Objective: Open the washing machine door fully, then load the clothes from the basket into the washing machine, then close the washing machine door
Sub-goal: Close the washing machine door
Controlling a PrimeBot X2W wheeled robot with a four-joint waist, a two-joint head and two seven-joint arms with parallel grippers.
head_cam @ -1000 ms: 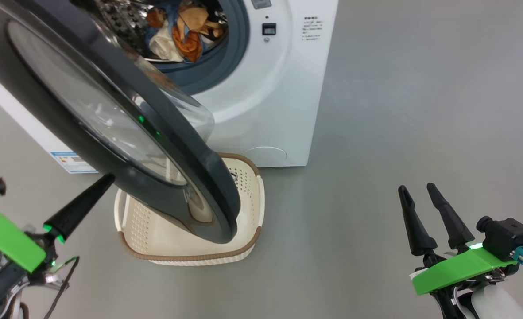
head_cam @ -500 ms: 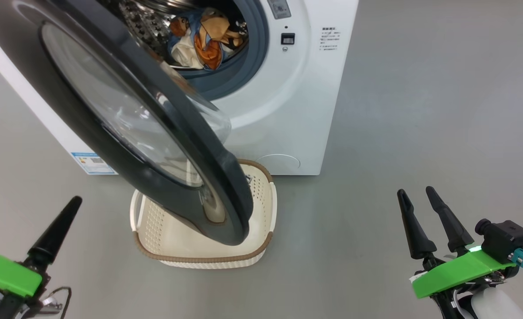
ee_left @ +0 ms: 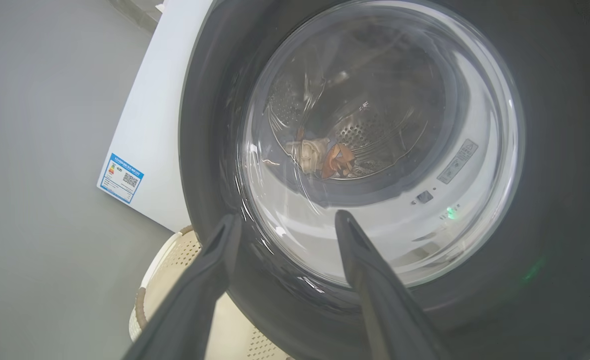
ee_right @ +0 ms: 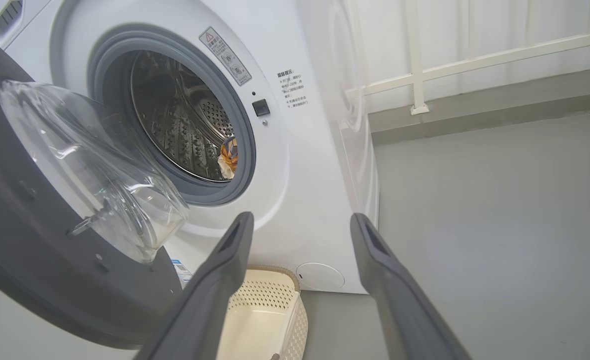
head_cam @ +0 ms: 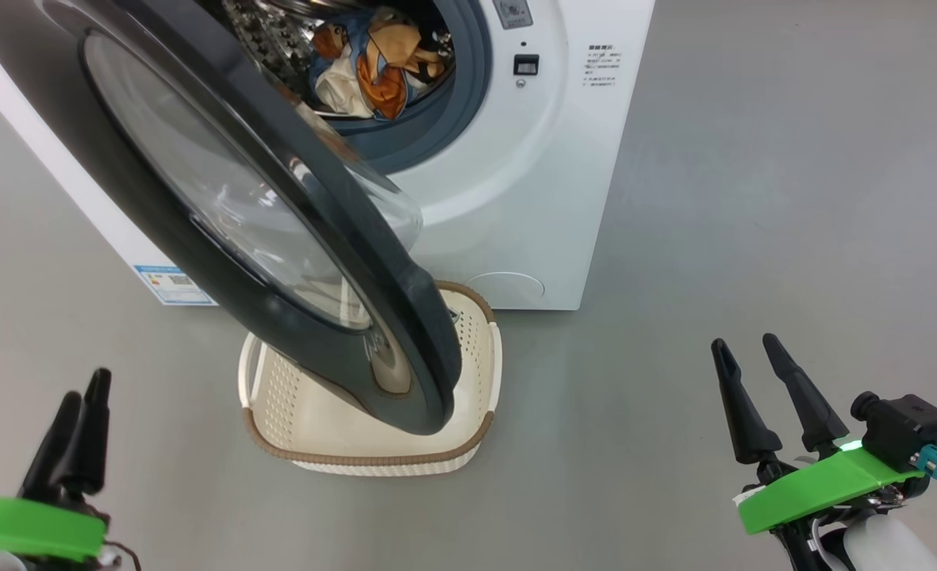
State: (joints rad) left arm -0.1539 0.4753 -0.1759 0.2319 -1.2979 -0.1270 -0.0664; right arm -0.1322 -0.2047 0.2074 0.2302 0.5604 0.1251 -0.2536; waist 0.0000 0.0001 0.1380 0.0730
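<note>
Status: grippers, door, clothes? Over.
Left gripper, right gripper open, empty. Clothes in drum; basket looks empty. Washing machine door open, hanging over basket.

Basket (head_cam: 373, 460) before washing machine (head_cam: 531, 198), clothes (head_cam: 373, 67) inside

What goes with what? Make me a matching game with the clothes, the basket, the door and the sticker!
Things:
1. clothes
2. basket
3. door
4. sticker

Places or states:
A. on the floor, under the door
B. inside the drum
C. standing open
D. blue, on a lower corner of the washing machine

Pairs: 1-B, 2-A, 3-C, 4-D
</note>
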